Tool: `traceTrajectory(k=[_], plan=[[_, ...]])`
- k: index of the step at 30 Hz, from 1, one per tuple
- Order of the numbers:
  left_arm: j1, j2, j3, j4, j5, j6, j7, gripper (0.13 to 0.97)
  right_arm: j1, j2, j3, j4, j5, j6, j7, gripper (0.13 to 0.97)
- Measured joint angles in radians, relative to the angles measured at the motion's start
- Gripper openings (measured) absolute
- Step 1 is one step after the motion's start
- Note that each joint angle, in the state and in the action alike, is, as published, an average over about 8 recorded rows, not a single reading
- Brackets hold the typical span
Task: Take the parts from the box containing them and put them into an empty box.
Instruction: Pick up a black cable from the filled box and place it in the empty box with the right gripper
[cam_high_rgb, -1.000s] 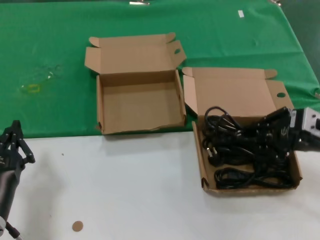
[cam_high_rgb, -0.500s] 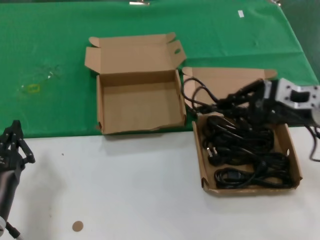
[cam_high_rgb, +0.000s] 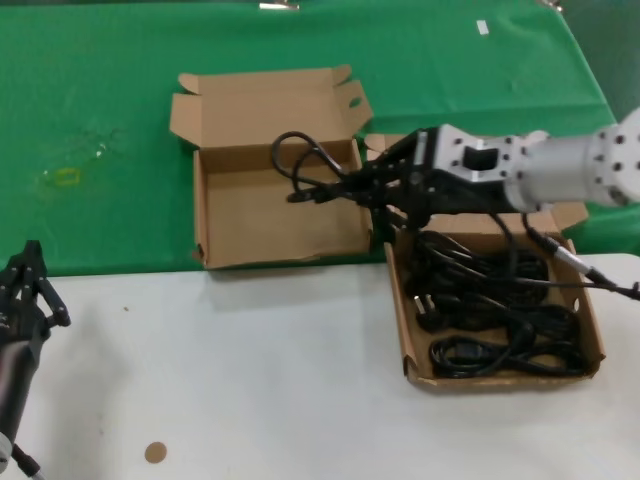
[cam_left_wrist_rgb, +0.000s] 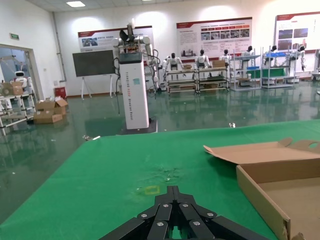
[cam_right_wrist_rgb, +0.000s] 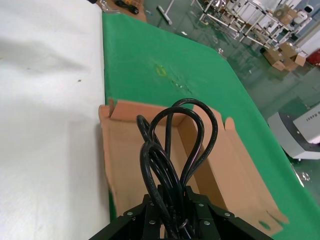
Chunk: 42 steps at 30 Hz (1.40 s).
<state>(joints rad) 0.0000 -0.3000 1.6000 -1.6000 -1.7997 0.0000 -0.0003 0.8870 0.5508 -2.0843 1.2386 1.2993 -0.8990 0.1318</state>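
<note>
With my right gripper (cam_high_rgb: 345, 188) clamped on a cable (cam_high_rgb: 300, 165), I've swung from the full box (cam_high_rgb: 500, 370) to over the empty box (cam_high_rgb: 215, 255); left gripper (cam_high_rgb: 25, 290) idle, jaws shut.

A flat white tabletop (cam_high_rgb: 250, 380) with a green cloth (cam_high_rgb: 110, 130) over its far part carried two open brown cardboard boxes, the ragged-fronted one (cam_high_rgb: 215, 235) beside the straight-fronted one (cam_high_rgb: 592, 335). A small brown disc (cam_high_rgb: 154, 453) lay near the front edge.

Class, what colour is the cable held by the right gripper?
Black. The cable in the right gripper shows best in the right wrist view.
</note>
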Motion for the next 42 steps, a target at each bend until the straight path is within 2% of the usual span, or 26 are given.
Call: traceTrajectory(k=[20, 42], plan=[[0.0, 0.0, 0.0, 0.0, 0.0, 0.0, 0.0, 0.144, 0.123, -0.254, -0.07, -0.227, -0.103, 0.085, -0.018, 0.223], [0.0, 0.0, 0.0, 0.0, 0.0, 0.0, 0.0, 0.144, 0.168, -0.324, -0.072, -0.413, -0.126, 0.157, -0.087, 0.241]])
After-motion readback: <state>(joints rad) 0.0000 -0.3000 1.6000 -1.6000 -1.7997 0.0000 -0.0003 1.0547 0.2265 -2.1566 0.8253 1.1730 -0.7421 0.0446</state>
